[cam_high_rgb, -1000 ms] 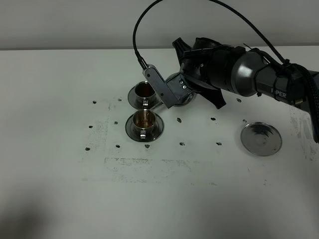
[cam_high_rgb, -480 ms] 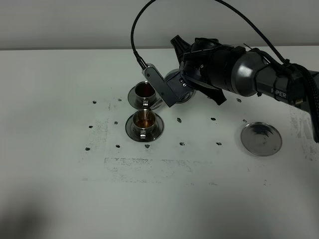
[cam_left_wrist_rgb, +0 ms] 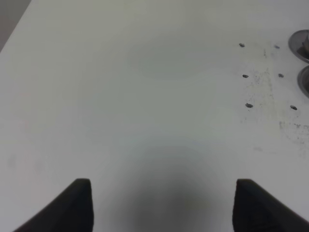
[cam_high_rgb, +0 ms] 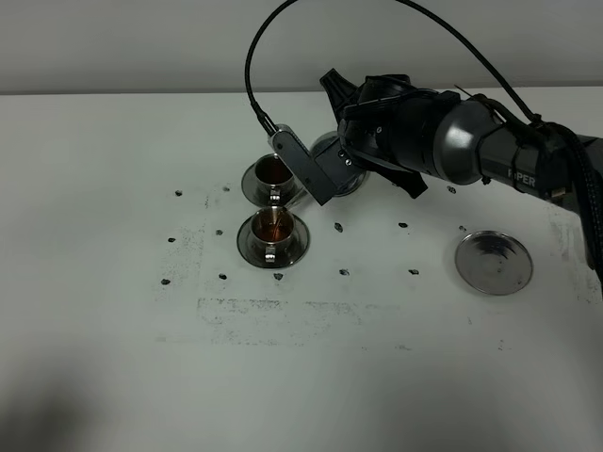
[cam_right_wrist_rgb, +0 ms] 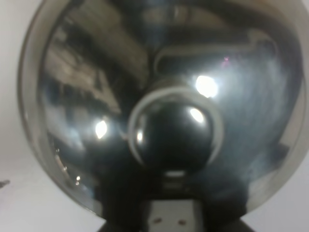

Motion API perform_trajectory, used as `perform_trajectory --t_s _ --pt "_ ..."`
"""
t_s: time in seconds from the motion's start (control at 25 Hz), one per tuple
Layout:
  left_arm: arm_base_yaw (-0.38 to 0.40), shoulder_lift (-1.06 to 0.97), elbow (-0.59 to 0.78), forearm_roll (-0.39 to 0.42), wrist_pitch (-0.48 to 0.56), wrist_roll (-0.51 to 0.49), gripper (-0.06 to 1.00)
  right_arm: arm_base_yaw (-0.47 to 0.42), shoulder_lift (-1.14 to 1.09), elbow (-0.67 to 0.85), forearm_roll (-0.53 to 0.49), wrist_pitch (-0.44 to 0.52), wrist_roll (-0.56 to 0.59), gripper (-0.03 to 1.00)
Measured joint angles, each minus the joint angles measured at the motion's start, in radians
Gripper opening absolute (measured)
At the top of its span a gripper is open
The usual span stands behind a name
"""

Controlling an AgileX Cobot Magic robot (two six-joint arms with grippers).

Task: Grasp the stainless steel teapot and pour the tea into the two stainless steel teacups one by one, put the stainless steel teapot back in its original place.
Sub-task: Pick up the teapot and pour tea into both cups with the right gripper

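Observation:
My right gripper (cam_high_rgb: 353, 162) is shut on the stainless steel teapot (cam_high_rgb: 327, 151) and holds it tilted above the two teacups. The arm hides most of the pot. A thin stream of tea (cam_high_rgb: 274, 218) falls into the near teacup (cam_high_rgb: 272, 235) on its saucer (cam_high_rgb: 297, 247). The far teacup (cam_high_rgb: 272, 175) holds dark reddish-brown tea. The round steel plate (cam_high_rgb: 495, 262) lies bare at the right. In the right wrist view the teapot's lid (cam_right_wrist_rgb: 87, 87) and knob (cam_right_wrist_rgb: 176, 130) fill the picture. My left gripper (cam_left_wrist_rgb: 164, 208) is open and empty over bare table.
Small dark marks (cam_high_rgb: 344, 272) dot the white table (cam_high_rgb: 113, 311) around the cups. A black cable (cam_high_rgb: 254, 66) loops above the right arm. In the left wrist view, the two saucers' edges (cam_left_wrist_rgb: 301, 43) show at the picture's border.
The right gripper and teapot have shifted slightly left and up, while the stream keeps running into the near cup. The left gripper has no earlier frame to compare.

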State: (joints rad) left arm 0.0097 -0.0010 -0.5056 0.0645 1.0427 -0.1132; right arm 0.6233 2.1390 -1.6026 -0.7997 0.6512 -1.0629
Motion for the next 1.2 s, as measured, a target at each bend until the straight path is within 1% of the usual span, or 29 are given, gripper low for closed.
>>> perform_trajectory --t_s 0.2,0.76,1.2 --pt "0.0 0.0 0.0 0.0 0.0 0.0 0.59 0.008 0.003 0.0 -0.036 0.001 0.0 0.2" --pt "0.0 0.0 0.0 0.0 0.0 0.0 0.59 0.009 0.003 0.0 -0.096 -0.008 0.0 0.2" --pt "0.0 0.0 0.0 0.0 0.0 0.0 0.59 0.02 0.003 0.0 -0.101 -0.021 0.0 0.2"
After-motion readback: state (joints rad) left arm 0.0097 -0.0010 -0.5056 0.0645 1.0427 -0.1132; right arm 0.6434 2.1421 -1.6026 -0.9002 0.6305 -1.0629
